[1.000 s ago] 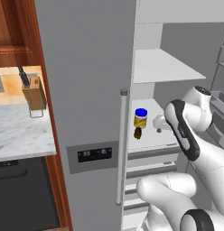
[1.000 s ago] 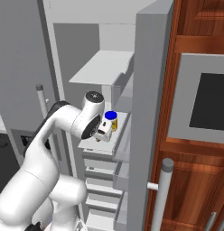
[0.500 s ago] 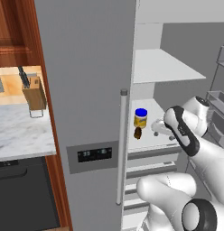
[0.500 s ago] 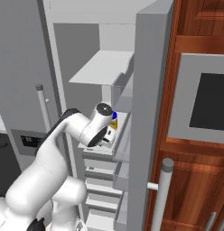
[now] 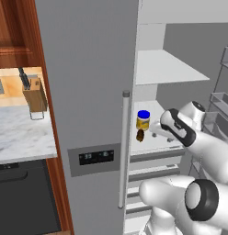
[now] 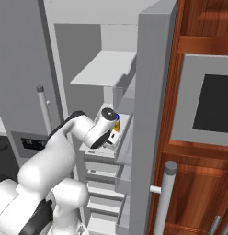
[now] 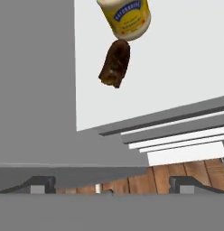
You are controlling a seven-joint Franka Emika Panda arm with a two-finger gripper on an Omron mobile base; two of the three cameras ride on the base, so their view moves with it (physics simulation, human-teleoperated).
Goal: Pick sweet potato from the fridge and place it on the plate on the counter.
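Hand view: small dark brown oblong sweet potato (image 7: 115,62) near white fridge shelf (image 7: 177,67) front edge, touching yellow jar (image 7: 125,17). Prob. light, stiff, rough-skinned; grip across mid. Jaws spread wide, empty.

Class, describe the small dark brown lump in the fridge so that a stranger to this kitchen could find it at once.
Start at the tall grey fridge with the long bar handle, and look at the white inner shelf level with that handle's middle. There, beside the yellow jar with a blue lid, sits the small dark brown oblong sweet potato, smaller and darker than the jar.
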